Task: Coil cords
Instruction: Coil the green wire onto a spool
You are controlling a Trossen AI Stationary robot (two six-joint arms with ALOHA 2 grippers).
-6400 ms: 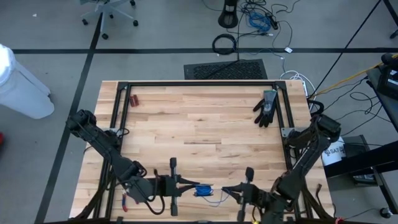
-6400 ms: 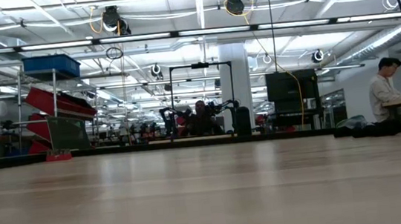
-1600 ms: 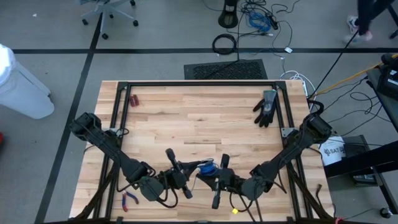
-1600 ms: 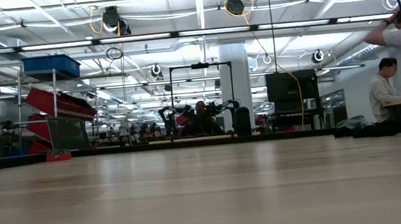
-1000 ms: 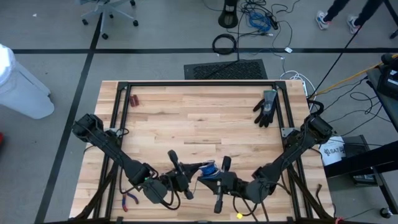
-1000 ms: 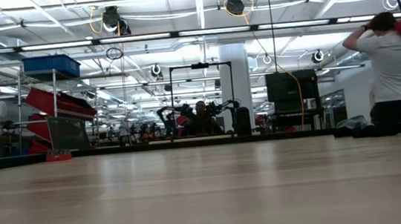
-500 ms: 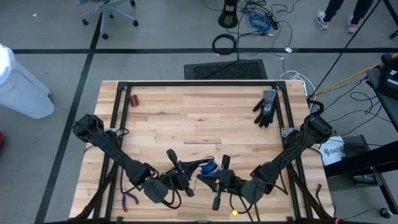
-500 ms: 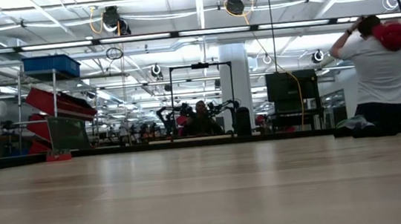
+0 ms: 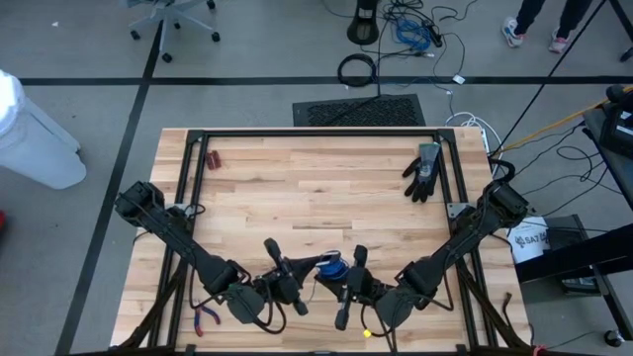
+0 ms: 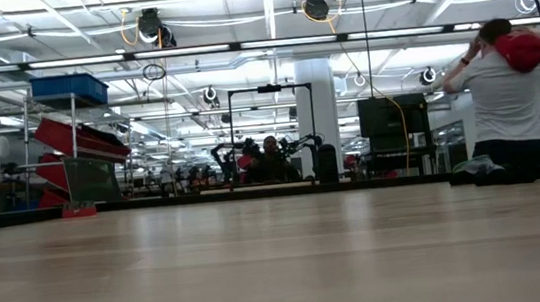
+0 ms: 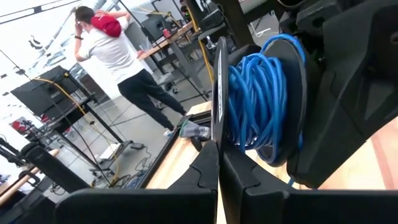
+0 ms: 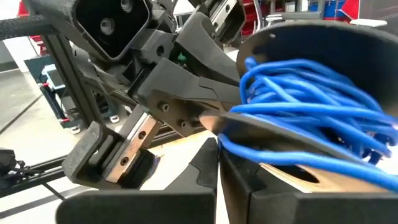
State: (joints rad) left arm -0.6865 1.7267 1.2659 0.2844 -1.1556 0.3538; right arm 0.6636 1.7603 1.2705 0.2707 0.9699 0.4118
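Observation:
The cords are one bundle of bright blue loops point(image 9: 329, 265) wound on a black spool with two round flanges. The bundle hangs above the table's near middle, between my two grippers. My left gripper point(image 9: 318, 263) comes at it from the left and is shut; its wrist view shows the blue coil point(image 11: 264, 93) just past the fingertips. My right gripper point(image 9: 334, 277) comes from the right and is also shut; the coil point(image 12: 311, 106) fills its wrist view. The low view shows neither gripper nor the cords. My left gripper's shut fingers point(image 11: 202, 174) meet on the thin edge of a black flange point(image 11: 216, 99) at the side of the blue coil. They reach nearly level from the table's left. The coil is lifted clear of the table. My right gripper's shut fingers point(image 12: 205, 174) pinch the rim of the spool's black flange beside the blue loops. They come nearly level from the table's right, opposite the left gripper. The loops bulge out beyond the fingertips, clear of the table.
A black glove point(image 9: 423, 170) lies at the far right of the table and a small red object point(image 9: 213, 158) at the far left. Red-handled pliers point(image 9: 206, 316) lie by the left arm's base. Thick black cable loops point(image 9: 356, 69) lie on the floor. A person point(image 10: 506, 96) stands beyond the table.
My right gripper has tipped a little downward and risen slightly beside the bundle. The blue coil stays held between both shut grippers, and my left gripper has turned and moved a little.

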